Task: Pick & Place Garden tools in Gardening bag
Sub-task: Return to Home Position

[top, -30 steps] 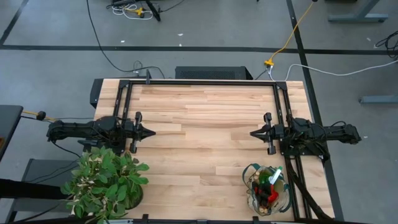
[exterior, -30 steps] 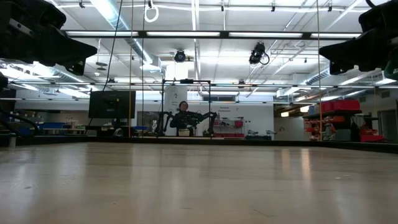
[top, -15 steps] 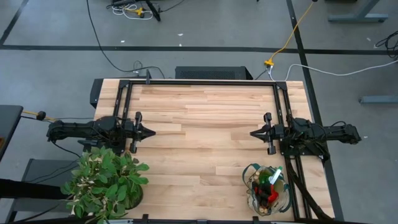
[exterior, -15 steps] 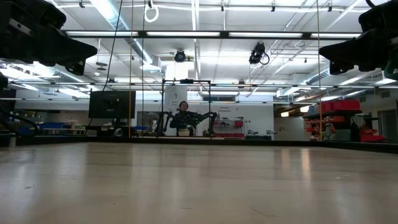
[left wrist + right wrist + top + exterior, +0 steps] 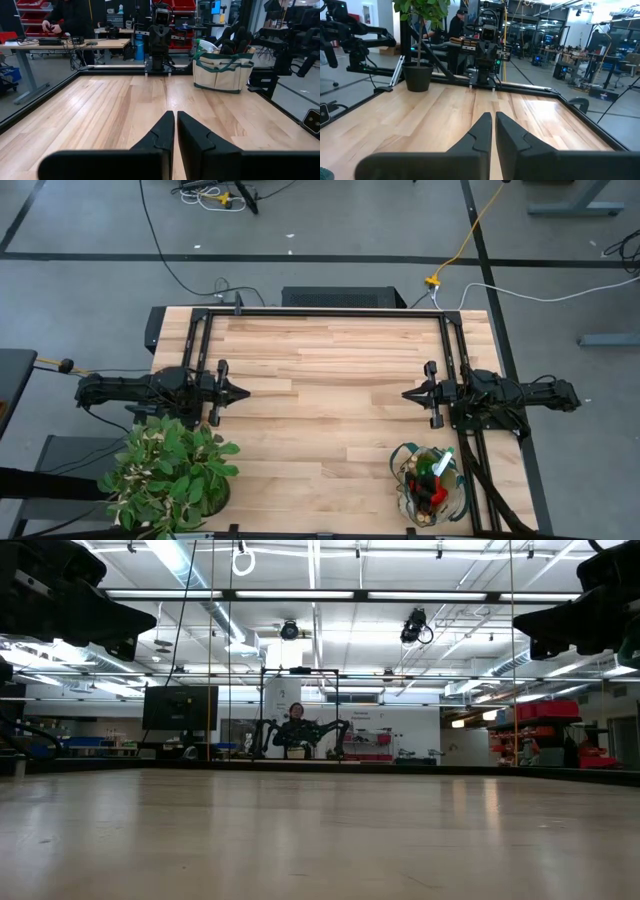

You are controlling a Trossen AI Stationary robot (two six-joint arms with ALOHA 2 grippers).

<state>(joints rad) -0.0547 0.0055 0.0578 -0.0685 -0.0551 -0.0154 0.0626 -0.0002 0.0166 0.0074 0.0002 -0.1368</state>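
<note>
Table (image 5: 330,370): pale wood planks, smooth, faint sheen. Gardening bag (image 5: 220,77): matt beige cloth, dark green trim. Left gripper (image 5: 175,115): matt black.

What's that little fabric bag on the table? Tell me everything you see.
The gardening bag is a small beige fabric tote with dark green trim and handles. It stands upright on the wooden table, in the corner beside the right arm, stuffed with tools: red, green and white pieces show from above.
</note>
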